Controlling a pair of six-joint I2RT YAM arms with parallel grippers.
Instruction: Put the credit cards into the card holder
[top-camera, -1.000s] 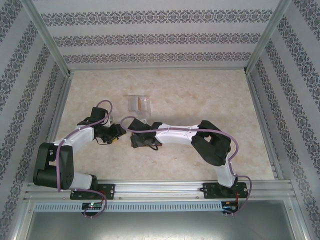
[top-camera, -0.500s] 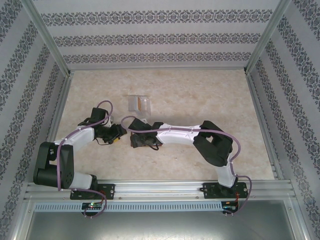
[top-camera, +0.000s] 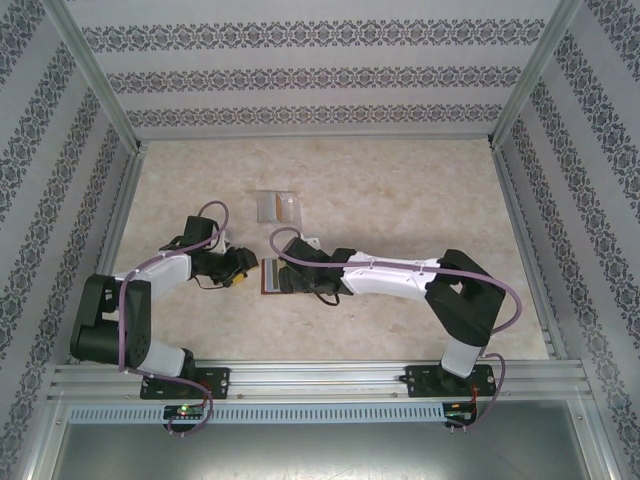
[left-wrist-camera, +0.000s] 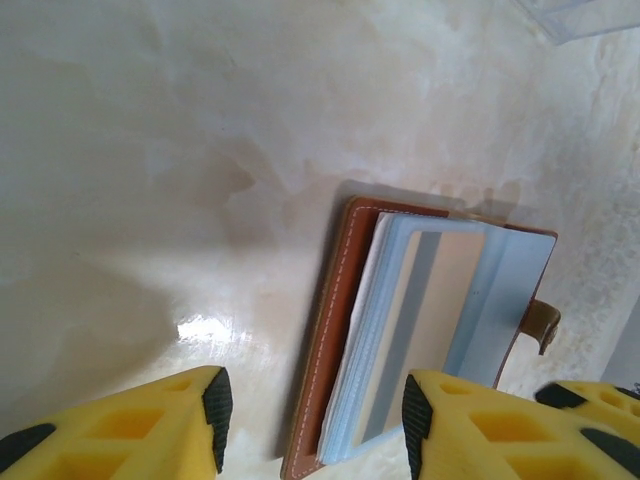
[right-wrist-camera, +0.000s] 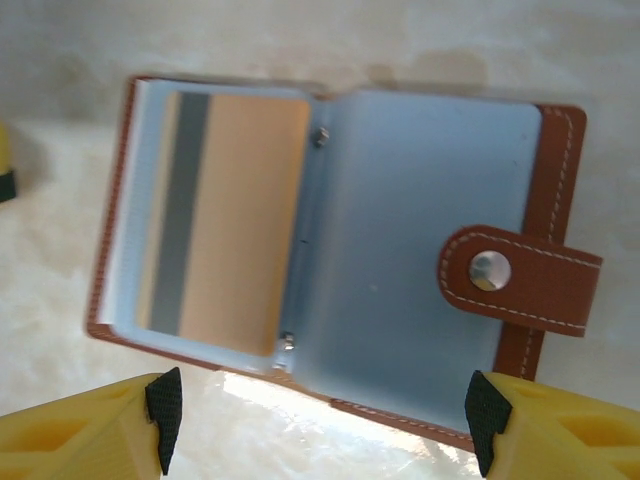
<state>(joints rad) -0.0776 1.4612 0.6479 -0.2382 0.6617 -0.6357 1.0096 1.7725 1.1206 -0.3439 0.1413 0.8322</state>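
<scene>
Roughly partway, I'd say: one orange-tan card (right-wrist-camera: 240, 220) sits tucked into the left side of the card holder (right-wrist-camera: 420, 200), while the other credit cards (top-camera: 278, 207) lie in a clear plastic box farther back (how many, I can't count). The holder lies open between my arms, its long axis left to right, snap tab (right-wrist-camera: 520, 285) pointing right; the tucked card runs near to far. My right gripper (right-wrist-camera: 320, 435) hangs above it, jaws wide and empty. My left gripper (left-wrist-camera: 310, 440) is also parted, holding nothing.
</scene>
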